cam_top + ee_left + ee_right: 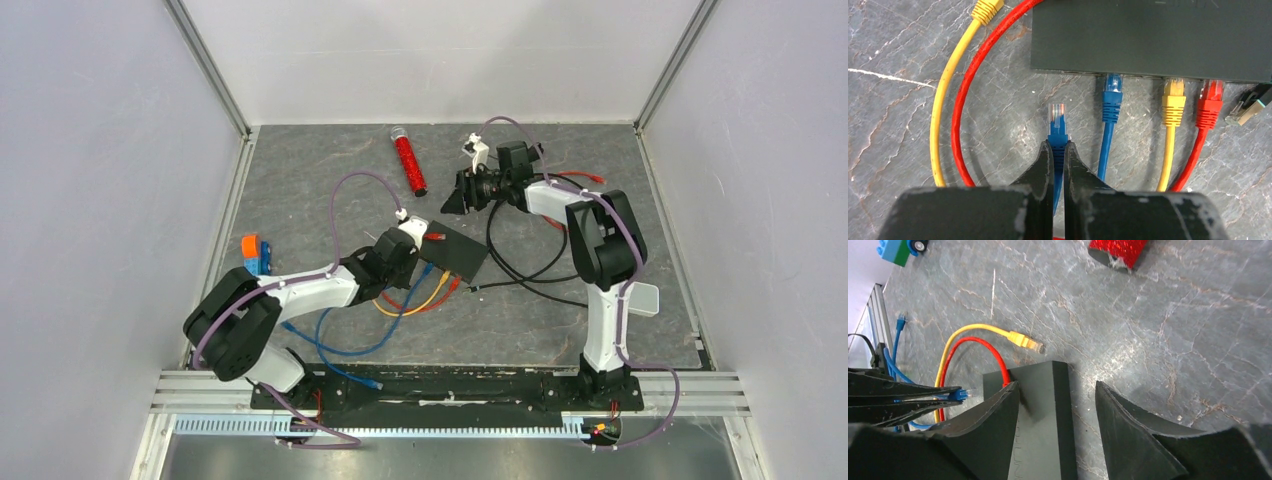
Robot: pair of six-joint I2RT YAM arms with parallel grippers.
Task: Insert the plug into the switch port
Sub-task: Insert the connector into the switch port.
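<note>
My left gripper [1058,146] is shut on the ribbed boot of a blue plug [1057,114], whose clear tip points at the long edge of the flat black switch box [1148,35]. The tip stops a short way from that edge, left of a blue [1112,95], a yellow [1173,102] and a red connector [1210,105] seated in the row. The switch port itself is hidden under the box's edge. My right gripper [1057,387] is open, both fingers over the table just behind the switch box. In the top view the left gripper [408,243] is at the box's [462,252] left side.
A loose yellow plug [1025,341] lies beside the box, its cable looping with a red one [955,125]. A red glitter tube [408,160] lies at the back, an orange-and-blue toy [255,252] at the left, and a black cable [520,270] coils right of the box.
</note>
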